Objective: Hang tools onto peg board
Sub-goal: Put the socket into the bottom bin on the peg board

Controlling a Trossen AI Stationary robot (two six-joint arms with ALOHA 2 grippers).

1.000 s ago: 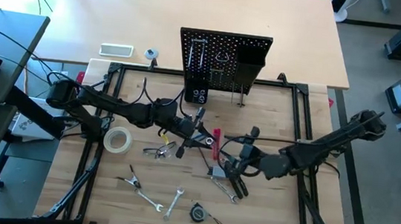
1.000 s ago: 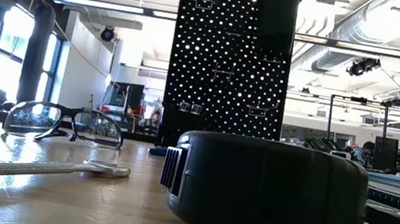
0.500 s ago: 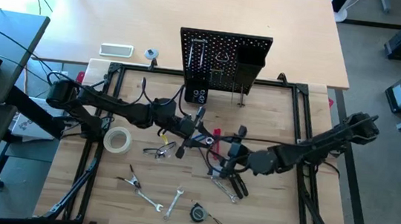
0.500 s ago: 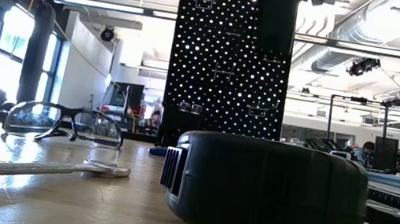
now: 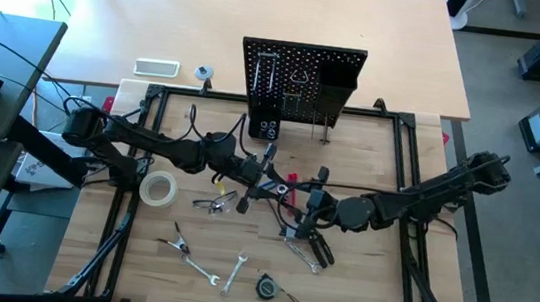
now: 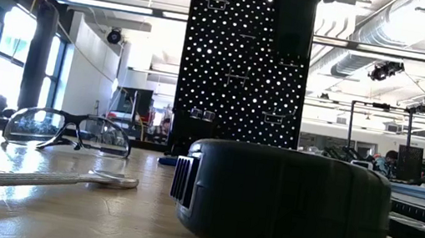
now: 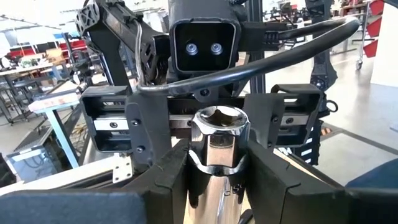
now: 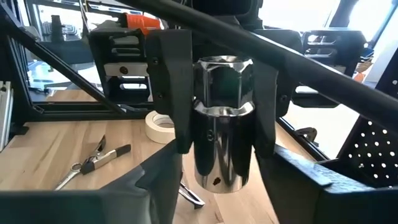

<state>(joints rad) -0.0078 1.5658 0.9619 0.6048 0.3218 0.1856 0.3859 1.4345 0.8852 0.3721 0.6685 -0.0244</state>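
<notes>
Nearest the front edge, at 6 o'clock on the table (image 5: 357, 281), a black tape measure (image 5: 266, 287) and a couple of silver wrenches (image 5: 205, 271) lie loose, with black-handled pliers (image 5: 312, 248) at about 5 o'clock from the centre and directly under the working area. A dropped tool would probably land among these and bounce or scatter them. At the centre the two arms meet nose to nose. The left end effector (image 5: 275, 182) is clamped on a chrome hex socket (image 7: 219, 143), its fingers pressed to both sides of the barrel. The right end effector (image 5: 310, 203) comes in from 3 o'clock with its fingers spread open on either side of the same socket, touching nothing that can be seen. This looks like a handover, and the main danger is timing: if the left lets go before the right has pinched firmly, the smooth round chrome could slip out and fall. The two sets of fingers are crowded on a short barrel, so they could also collide or nip each other instead of the metal. Clear glasses (image 5: 216, 204) and a pale tape roll (image 5: 158, 189) sit at 9 o'clock, close to the left arm's sweep. Farthest off, at 12 o'clock, the peg board (image 5: 298, 74) stands upright with its black bin (image 5: 336, 93), and a careless carry could knock its hooks.
</notes>
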